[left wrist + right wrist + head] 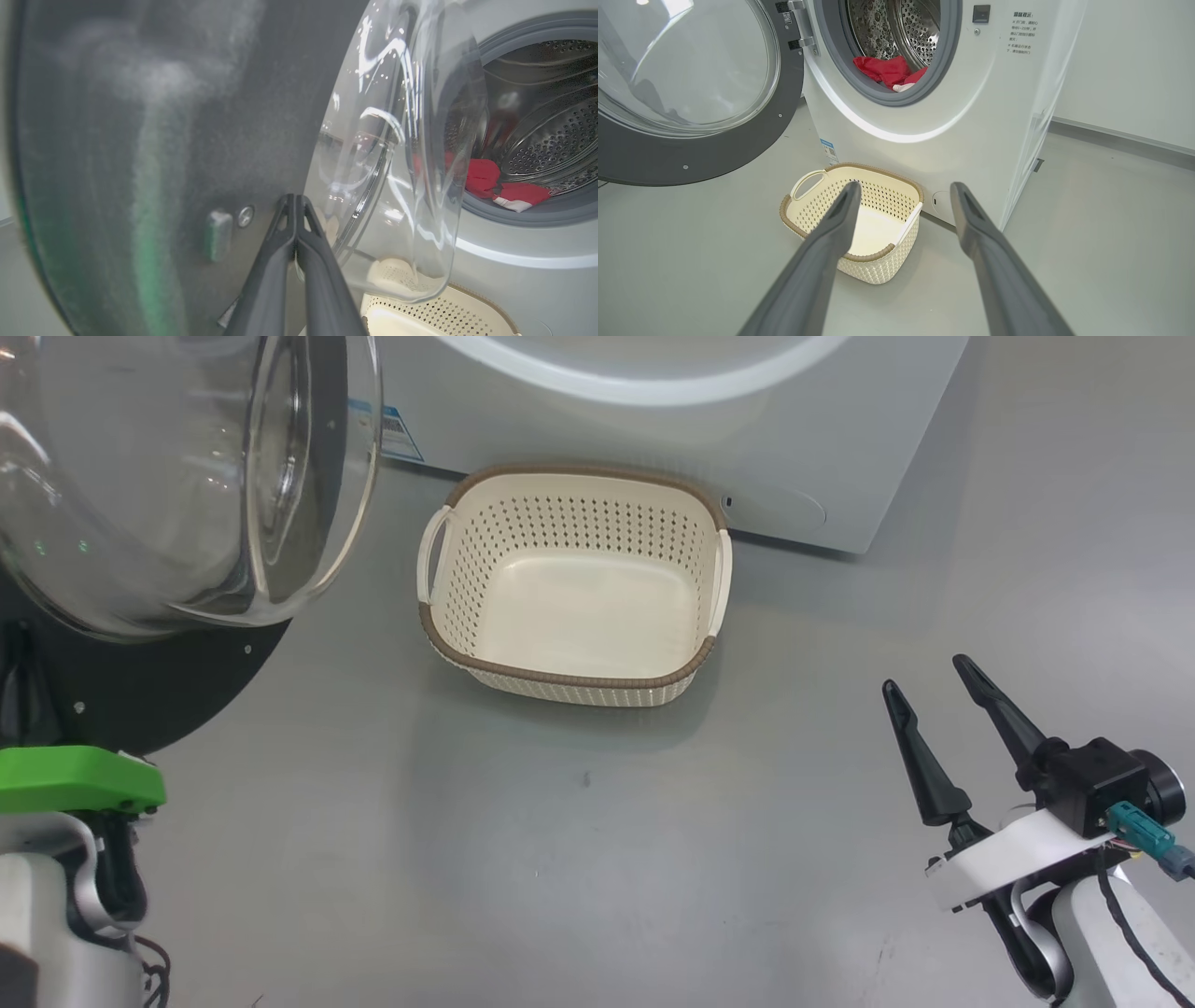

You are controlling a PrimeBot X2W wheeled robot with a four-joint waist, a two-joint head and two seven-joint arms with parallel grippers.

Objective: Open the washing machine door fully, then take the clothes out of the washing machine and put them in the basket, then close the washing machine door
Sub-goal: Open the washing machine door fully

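Note:
The washing machine door [714, 144] stands swung open to the left of the white washing machine [971, 116]. Its glass bowl [177, 476] bulges at the head view's upper left. My left gripper [294, 199] is shut with nothing in it, its tips at the inner face of the door's black rim [140, 140], beside the glass. Red clothes [885, 70] with white trim lie at the drum's front lip [483, 175]. The cream basket [560, 677] sits empty on the floor before the machine. My right gripper [923, 673] hangs open, to the right of the basket and nearer me.
The open door overhangs the floor to the left of the basket [864, 256]. Grey floor [579, 859] spreads between me and the basket. A pale wall [1134, 70] with a grey skirting runs to the right of the machine.

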